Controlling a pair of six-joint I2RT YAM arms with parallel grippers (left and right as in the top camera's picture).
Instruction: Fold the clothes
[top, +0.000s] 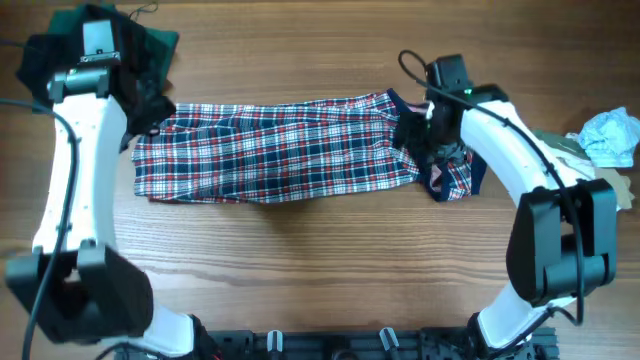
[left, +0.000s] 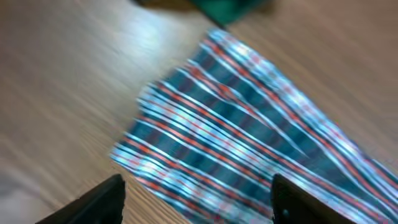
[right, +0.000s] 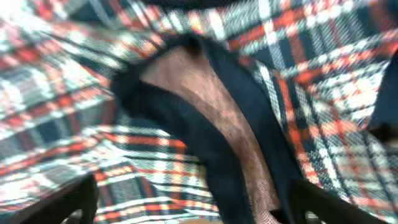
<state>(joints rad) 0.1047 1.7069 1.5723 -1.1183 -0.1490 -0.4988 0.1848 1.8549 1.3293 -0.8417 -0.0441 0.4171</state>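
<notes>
Overhead, the plaid cloth lies flat on the table, long axis left to right. The left gripper is at its left end and the right gripper at its navy-trimmed end, both jaws apart and empty.

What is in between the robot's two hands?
The long plaid cloth lies stretched out on the table, from the left gripper to the right gripper. The overhead view shows it.
</notes>
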